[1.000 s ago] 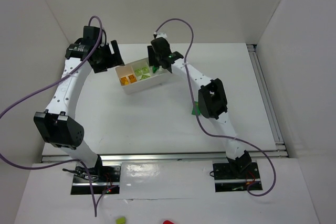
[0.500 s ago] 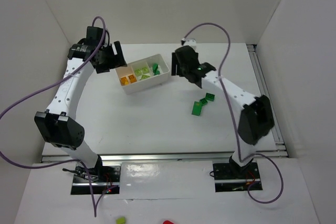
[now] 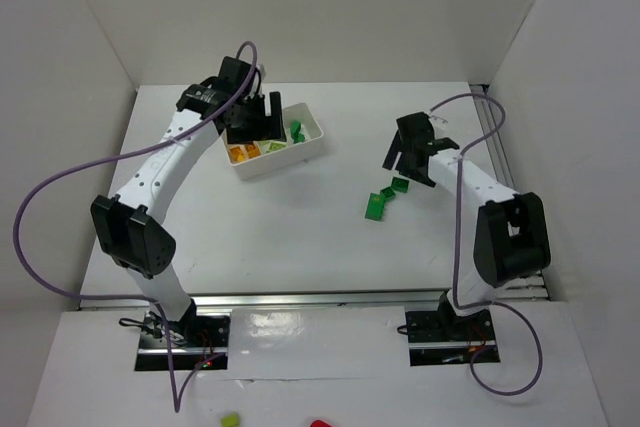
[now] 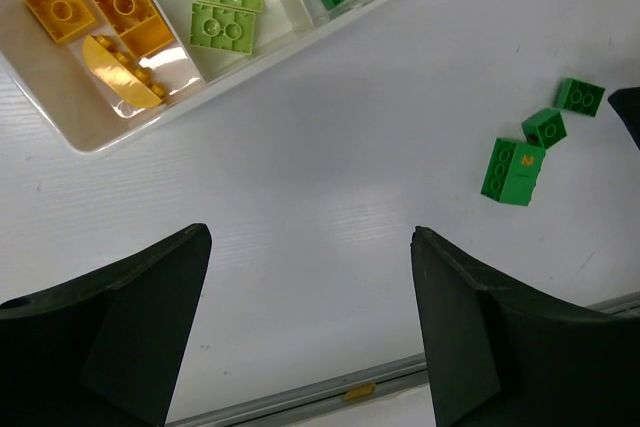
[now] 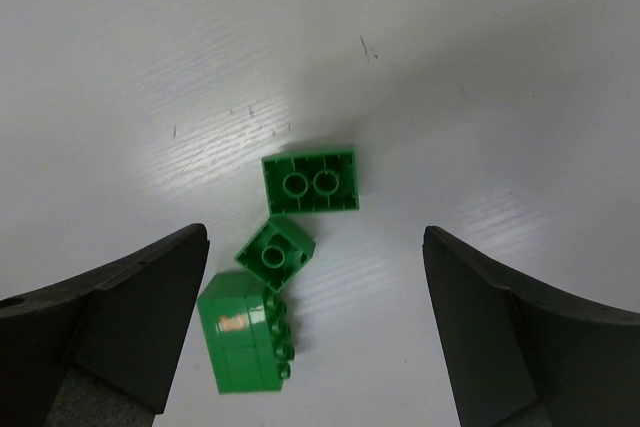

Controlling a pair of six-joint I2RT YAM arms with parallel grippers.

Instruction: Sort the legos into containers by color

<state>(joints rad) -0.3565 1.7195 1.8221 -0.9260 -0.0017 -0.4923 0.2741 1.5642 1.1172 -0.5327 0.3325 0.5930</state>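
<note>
Lying loose right of the part-filled tray (image 3: 296, 156), three green legos (image 3: 385, 197) await sorting; left gripper (image 4: 310, 247) and right gripper (image 3: 405, 165) gape empty.

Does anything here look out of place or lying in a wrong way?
Yes. Three dark green plastic bricks lie on the table, right of the white plastic tray, not in its compartments. The biggest brick is tipped on its side, studs facing sideways.

Noted tray (image 3: 285, 159) at rear left of table (image 3: 300, 237), legos (image 4: 225, 7) lying in each of its three compartments. Found three loose legos (image 3: 387, 193) clustered on table, right of tray, nearer front edge, well apart from it.
</note>
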